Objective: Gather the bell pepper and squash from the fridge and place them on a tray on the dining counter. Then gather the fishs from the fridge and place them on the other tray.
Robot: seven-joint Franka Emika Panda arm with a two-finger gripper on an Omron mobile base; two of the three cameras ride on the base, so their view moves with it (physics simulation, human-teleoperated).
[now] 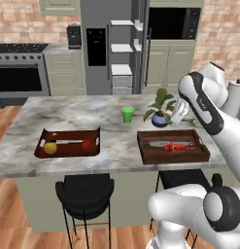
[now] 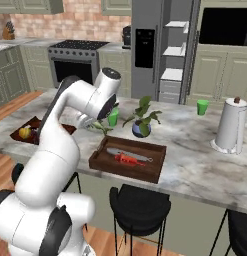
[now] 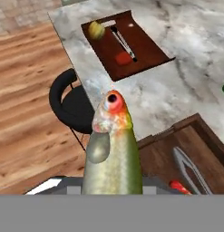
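Note:
My gripper hovers over the near-left corner of the right-hand dark wooden tray on the dining counter. It is shut on a silvery-green fish with an orange head, which hides the fingers in the hand view. In that tray lie a reddish fish and a slender grey item. The left tray holds the yellow squash and the red bell pepper. Behind the counter the fridge stands with one door open.
A green cup and a potted plant stand just behind the right tray. A paper towel roll is further right. Black stools sit under the counter's near edge. A stove is at the back left.

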